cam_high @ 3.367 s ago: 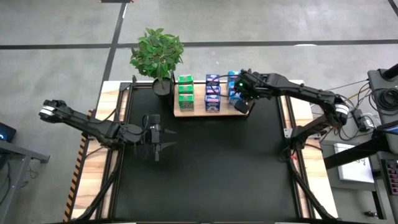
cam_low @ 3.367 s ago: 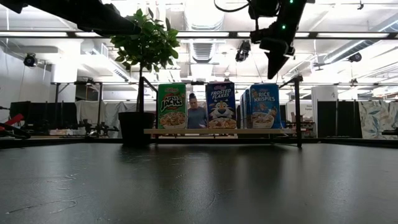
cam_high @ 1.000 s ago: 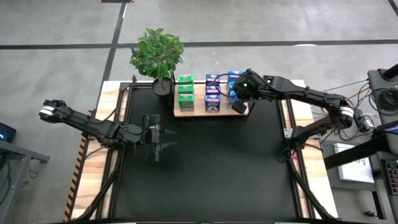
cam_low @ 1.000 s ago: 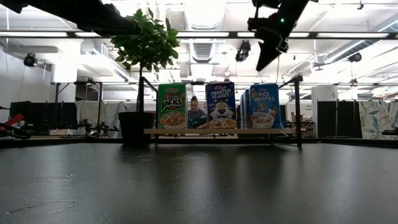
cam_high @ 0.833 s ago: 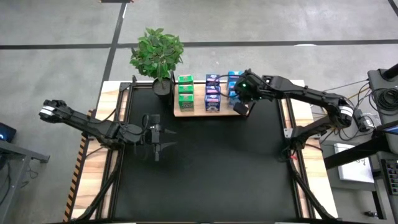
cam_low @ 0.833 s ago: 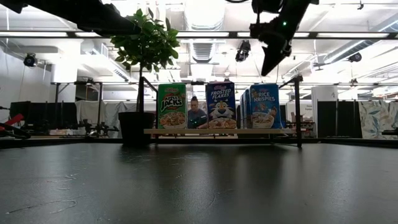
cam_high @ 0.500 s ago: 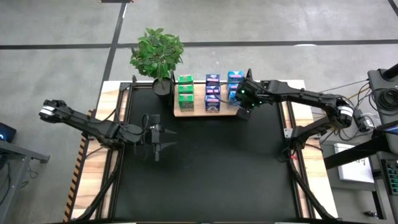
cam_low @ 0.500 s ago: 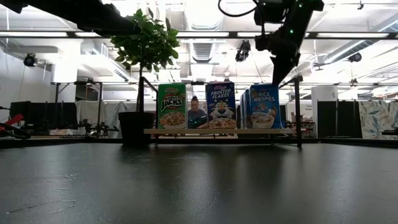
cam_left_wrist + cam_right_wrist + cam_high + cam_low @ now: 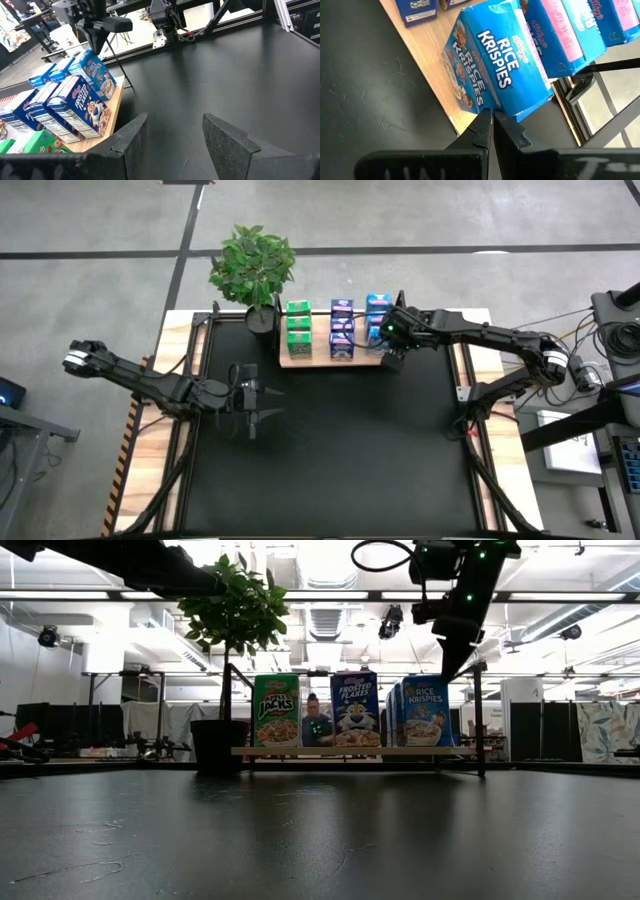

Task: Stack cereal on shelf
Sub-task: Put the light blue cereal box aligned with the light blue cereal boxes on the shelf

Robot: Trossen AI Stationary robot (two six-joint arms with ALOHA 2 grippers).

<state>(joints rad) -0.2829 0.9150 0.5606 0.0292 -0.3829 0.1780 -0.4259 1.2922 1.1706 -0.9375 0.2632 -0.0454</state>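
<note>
The cereal boxes stand upright on the wooden shelf (image 9: 335, 359), which lies along the far edge of the black mat (image 9: 330, 450), just right of a potted plant (image 9: 253, 268). They form three short rows that run from front to back, and each box has its long axis vertical with its printed front turned toward the near side of the table. In the low view the front of the green box (image 9: 276, 711) reads "Apple Jacks", the middle blue box (image 9: 355, 709) reads "Frosted Flakes", and the right blue box (image 9: 427, 711) reads "Rice Krispies". The right gripper (image 9: 391, 360) hangs over the right end of the shelf, just beside the Rice Krispies row; in its wrist view its two fingers are pressed together with nothing between them, their tips at the lower corner of the front Rice Krispies box. The left gripper (image 9: 252, 420) waits over the left part of the mat, well apart from the shelf, with its fingers (image 9: 131, 140) spread and empty.
</note>
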